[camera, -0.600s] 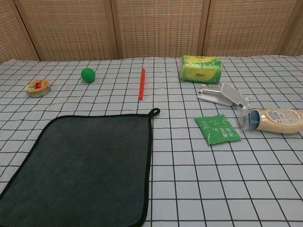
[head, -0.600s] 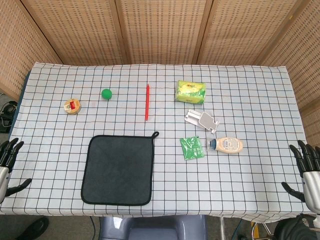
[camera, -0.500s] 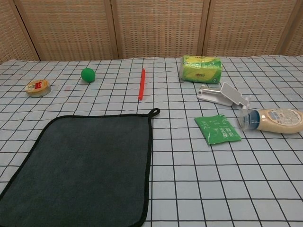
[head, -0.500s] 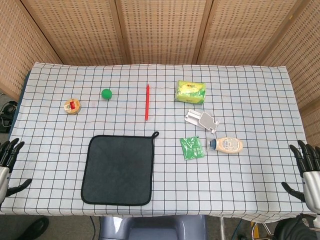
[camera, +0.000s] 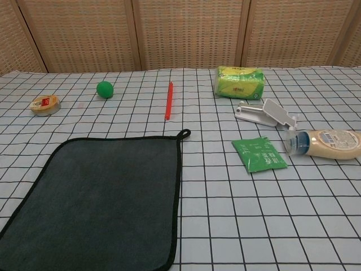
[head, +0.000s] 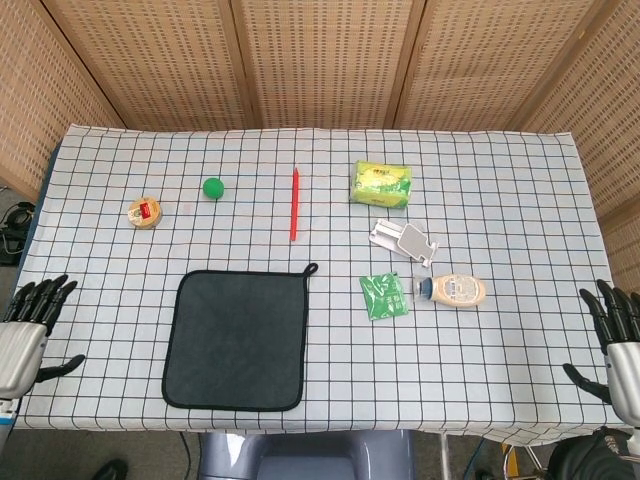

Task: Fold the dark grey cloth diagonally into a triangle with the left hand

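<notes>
The dark grey cloth (head: 237, 339) lies flat and unfolded on the checked tablecloth, a small hanging loop at its far right corner; the chest view shows the cloth (camera: 96, 200) filling the lower left. My left hand (head: 28, 335) hovers at the table's left edge, well left of the cloth, fingers spread and holding nothing. My right hand (head: 618, 345) is at the far right edge, fingers apart and empty. Neither hand shows in the chest view.
Beyond the cloth lie a tape roll (head: 145, 212), a green ball (head: 213, 187) and a red pen (head: 294, 203). To the right are a green tissue pack (head: 382, 183), a white clip (head: 404, 240), a green sachet (head: 384, 296) and a lying bottle (head: 455, 290).
My left hand has sunk a little and moved right, in over the table's left edge. The cloth and my right hand have not moved.
</notes>
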Tool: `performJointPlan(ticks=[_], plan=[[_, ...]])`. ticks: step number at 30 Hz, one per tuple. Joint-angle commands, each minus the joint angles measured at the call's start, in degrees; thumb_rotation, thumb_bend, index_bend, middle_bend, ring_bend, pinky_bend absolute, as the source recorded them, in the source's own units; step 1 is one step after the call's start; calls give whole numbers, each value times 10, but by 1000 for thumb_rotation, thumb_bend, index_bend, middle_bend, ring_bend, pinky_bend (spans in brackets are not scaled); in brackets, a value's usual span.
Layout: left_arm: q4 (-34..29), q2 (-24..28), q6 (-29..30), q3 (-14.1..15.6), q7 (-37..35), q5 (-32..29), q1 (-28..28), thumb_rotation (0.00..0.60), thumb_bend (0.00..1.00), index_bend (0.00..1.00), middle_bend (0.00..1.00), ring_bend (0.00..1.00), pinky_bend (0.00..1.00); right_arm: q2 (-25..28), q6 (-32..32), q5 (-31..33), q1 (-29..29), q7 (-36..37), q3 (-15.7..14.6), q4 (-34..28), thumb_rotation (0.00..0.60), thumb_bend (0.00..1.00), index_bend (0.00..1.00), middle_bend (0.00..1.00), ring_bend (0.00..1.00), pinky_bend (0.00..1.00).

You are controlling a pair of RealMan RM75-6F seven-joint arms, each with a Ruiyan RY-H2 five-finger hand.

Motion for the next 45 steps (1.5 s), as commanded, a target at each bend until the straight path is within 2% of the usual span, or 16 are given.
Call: performJointPlan(ticks=[1, 3, 7, 13, 18, 27, 45], plan=[[5, -19, -95, -29, -12, -20, -74, 600, 0, 114, 0, 0, 0, -1, -3, 5, 1, -1, 2, 1, 600, 0, 0, 0, 0, 0], [13, -36, -143, -48, -5, -31, -115, 600, 11, 168, 0, 0, 0, -1, -7, 12, 3, -1, 4, 3, 600, 0, 0, 0, 0, 0], [45, -83, -228, -83, 16, -64, -191, 600, 233, 271, 0, 0, 0, -2, -18, 32, 7, 3, 10, 9, 600, 0, 0, 0, 0, 0], [116, -170, -321, -120, 40, -127, -282, 600, 341, 313, 0, 0, 0, -1, -33, 60, 12, 14, 20, 18, 600, 0, 0, 0, 0, 0], [193, -251, -371, -137, 64, -180, -346, 600, 365, 329, 0, 0, 0, 0, -44, 80, 16, 26, 26, 24, 600, 0, 0, 0, 0, 0], [295, -345, -432, -148, 95, -243, -427, 600, 408, 351, 0, 0, 0, 0, -58, 104, 21, 33, 34, 34, 600, 0, 0, 0, 0, 0], [416, -457, -476, -153, 108, -304, -516, 600, 434, 369, 0, 0, 0, 3, -65, 128, 21, 50, 43, 44, 600, 0, 0, 0, 0, 0]])
